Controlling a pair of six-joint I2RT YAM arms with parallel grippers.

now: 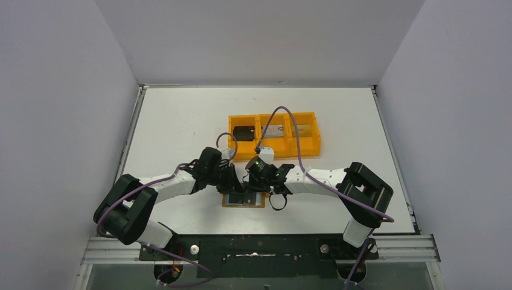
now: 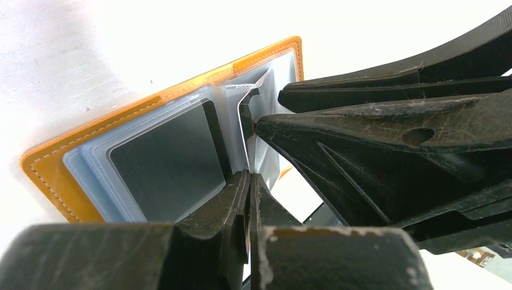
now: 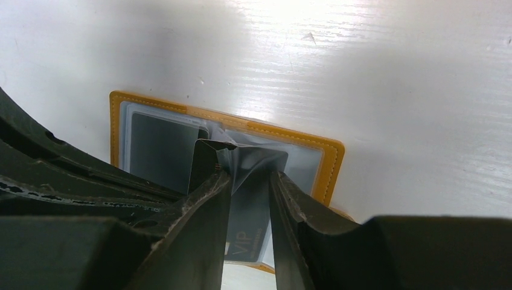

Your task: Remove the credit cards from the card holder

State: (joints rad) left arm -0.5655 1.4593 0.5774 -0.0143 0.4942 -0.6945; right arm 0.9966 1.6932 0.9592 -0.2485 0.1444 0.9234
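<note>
Black fingers of the left end effector fill the bottom of the left wrist view, clenched on a clear sleeve leaf of the card holder; the leaf stands upright from the spine. Opposite it is the right end effector, closing, its fingers parted to either side of a lifted, creased sleeve. Low between them shows a dark VIP card; whether it is still in a pocket cannot be told.

The card holder lies open on the white table, at lower centre of the overhead frame, with a dark grey card inside its flat sleeve.

Above it in that frame stands an orange three-compartment tray. A black card lies in its left compartment, and a silvery card lies in the middle one and a gold card in the right one.
</note>
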